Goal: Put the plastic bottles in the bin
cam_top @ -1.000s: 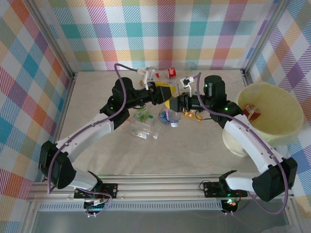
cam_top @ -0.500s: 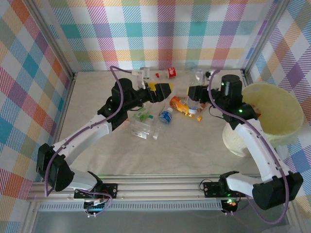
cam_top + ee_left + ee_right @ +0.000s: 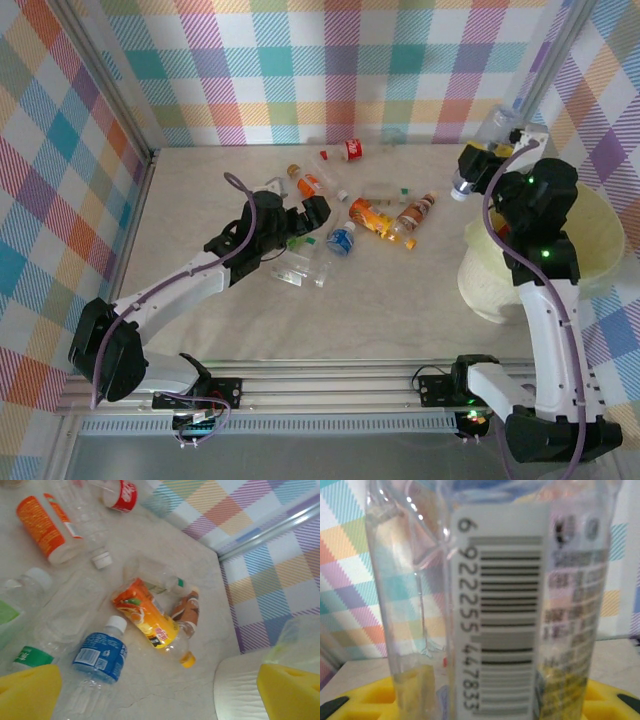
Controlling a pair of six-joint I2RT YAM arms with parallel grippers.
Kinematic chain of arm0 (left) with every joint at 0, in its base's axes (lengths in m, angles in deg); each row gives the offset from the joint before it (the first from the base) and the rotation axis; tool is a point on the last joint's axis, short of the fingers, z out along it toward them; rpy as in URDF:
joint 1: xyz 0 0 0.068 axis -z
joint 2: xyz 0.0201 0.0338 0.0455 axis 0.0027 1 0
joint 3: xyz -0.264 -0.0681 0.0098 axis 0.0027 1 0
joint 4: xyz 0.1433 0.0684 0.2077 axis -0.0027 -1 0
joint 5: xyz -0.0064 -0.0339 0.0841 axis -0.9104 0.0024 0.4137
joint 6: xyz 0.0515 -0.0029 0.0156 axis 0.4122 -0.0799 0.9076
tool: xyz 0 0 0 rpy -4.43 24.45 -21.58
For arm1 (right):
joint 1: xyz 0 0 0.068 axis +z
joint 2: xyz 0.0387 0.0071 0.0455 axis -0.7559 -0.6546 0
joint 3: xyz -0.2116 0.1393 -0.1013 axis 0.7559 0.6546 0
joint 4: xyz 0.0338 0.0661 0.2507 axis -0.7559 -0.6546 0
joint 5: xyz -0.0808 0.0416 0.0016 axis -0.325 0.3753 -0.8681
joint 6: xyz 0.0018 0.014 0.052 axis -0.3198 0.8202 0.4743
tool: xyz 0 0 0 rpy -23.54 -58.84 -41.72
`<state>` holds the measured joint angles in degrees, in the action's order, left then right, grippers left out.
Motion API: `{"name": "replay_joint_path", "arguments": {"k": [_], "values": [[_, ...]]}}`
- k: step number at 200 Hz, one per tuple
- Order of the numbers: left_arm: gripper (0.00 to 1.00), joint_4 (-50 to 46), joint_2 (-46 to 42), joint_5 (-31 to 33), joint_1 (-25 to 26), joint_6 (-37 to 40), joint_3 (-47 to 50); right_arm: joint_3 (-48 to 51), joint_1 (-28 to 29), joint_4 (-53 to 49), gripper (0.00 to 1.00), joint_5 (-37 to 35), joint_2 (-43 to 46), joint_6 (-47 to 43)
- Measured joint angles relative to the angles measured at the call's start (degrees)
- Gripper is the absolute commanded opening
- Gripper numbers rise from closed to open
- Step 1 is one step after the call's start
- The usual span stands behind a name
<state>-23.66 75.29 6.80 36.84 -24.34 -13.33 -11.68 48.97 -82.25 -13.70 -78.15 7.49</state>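
Observation:
My right gripper (image 3: 478, 163) is raised at the back right, over the left rim of the pale cream bin (image 3: 585, 250), and is shut on a clear plastic bottle (image 3: 492, 130). In the right wrist view the bottle's barcode label (image 3: 495, 605) stands close between the yellow fingers (image 3: 350, 700). My left gripper (image 3: 303, 215) hangs open and holds nothing, well above the loose bottles. Ahead of its gripper (image 3: 160, 695) lie a blue-label bottle (image 3: 97, 655), an orange-label bottle (image 3: 145, 615) and an amber one (image 3: 187, 611). The top view gives the blue-label bottle (image 3: 341, 240) and the orange-label bottle (image 3: 372, 217) mid-table.
More bottles lie around: an orange one (image 3: 310, 183), a red-label one (image 3: 352, 150) by the back wall, a green-label one (image 3: 293, 240) and crushed clear ones (image 3: 300, 268). The bin's ribbed wall (image 3: 245, 690) shows to the right. Checked walls close off three sides.
The left gripper opened and drew back toward the near left. The right arm swung up and to the right with the clear bottle, from mid-table to the bin's rim.

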Motion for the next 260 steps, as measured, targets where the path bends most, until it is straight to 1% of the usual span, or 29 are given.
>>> {"name": "replay_joint_path", "arguments": {"k": [23,37,79,92,113,150,197,244,260], "values": [[1.0,-2.0,0.0,2.4,0.0,-2.4,0.2,0.0,-3.6,-0.8,0.5,-1.6,0.9,-0.2],[1.0,-2.7,0.0,4.0,0.0,-4.1,0.9,-0.4,-5.2,-2.3,0.5,-4.2,1.0,-0.7],[1.0,-6.5,0.0,8.1,0.0,-8.1,3.1,-2.6,-7.2,-8.8,0.5,-13.3,1.0,-3.6],[1.0,-7.8,-0.1,9.5,0.0,-9.2,3.1,-2.7,-7.7,-10.9,0.48,-15.2,1.1,-4.5],[1.0,-11.0,-0.7,11.5,0.0,-11.0,3.1,-2.7,-9.1,-15.1,0.49,-17.2,0.9,-5.4],[1.0,-15.7,-2.9,13.9,0.0,-12.8,3.1,-2.3,-13.0,-22.3,0.52,-19.6,-1.0,-6.2],[1.0,-20.0,-3.5,14.6,0.0,-14.8,3.1,-1.0,-15.0,-28.5,0.58,-21.8,-4.7,-5.4],[1.0,-22.9,-2.7,14.3,0.0,-16.4,3.1,3.1,-16.5,-28.8,0.63,-21.6,-7.0,-3.6],[1.0,-24.2,-1.6,14.3,0.0,-16.8,3.1,4.3,-16.6,-28.1,0.67,-21.2,-7.1,-3.2]]}}
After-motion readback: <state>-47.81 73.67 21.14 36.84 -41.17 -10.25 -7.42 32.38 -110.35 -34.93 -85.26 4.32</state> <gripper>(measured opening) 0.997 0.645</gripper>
